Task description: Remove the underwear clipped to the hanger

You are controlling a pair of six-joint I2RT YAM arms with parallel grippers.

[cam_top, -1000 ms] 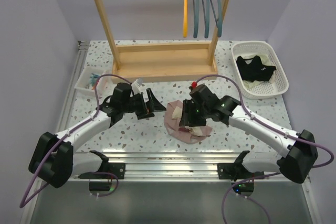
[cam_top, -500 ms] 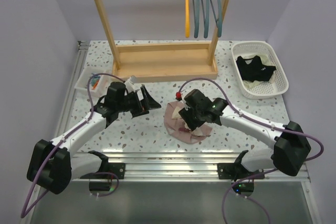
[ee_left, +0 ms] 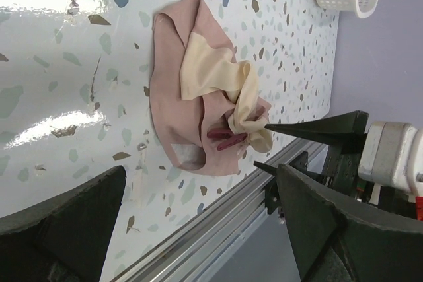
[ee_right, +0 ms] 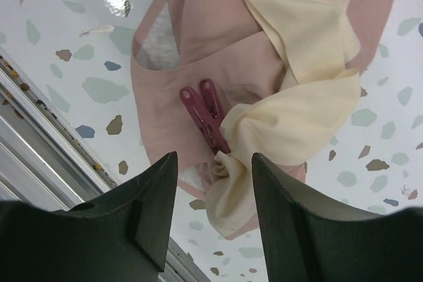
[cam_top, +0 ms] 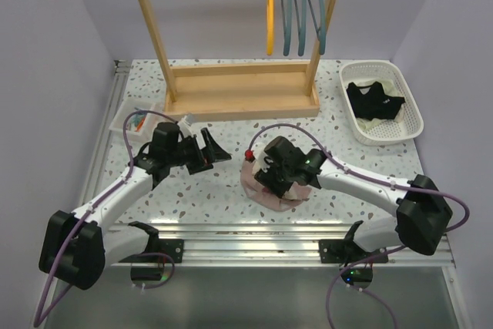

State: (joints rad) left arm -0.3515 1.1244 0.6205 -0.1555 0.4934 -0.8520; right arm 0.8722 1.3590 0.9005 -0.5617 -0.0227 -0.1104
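Note:
The dusty pink underwear [cam_top: 264,197] with pale cream trim [ee_right: 301,44] lies crumpled on the table near the front rail. A dark red clip [ee_right: 206,115] is pinned on it beside the cream fold. My right gripper [ee_right: 215,193] hovers open just above the garment [ee_right: 218,31], and its fingers [ee_right: 149,206] straddle the clip end and the cream bunch. In the top view the right gripper [cam_top: 269,182] covers the middle of the cloth. My left gripper [cam_top: 218,150] stands wide open and empty to the left of the pink underwear [ee_left: 173,113]. The black underwear [cam_top: 375,100] lies in the white basket [cam_top: 383,67].
A wooden rack [cam_top: 239,90] stands at the back, with a yellow hanger [cam_top: 270,5] and teal hangers [cam_top: 300,5] on it. A small tray [cam_top: 132,122] sits at the left edge. The aluminium front rail [cam_top: 254,233] runs just below the garment.
My right gripper has come down lower over the pink underwear, with its wrist turned. My left gripper has moved slightly to the left, away from the cloth.

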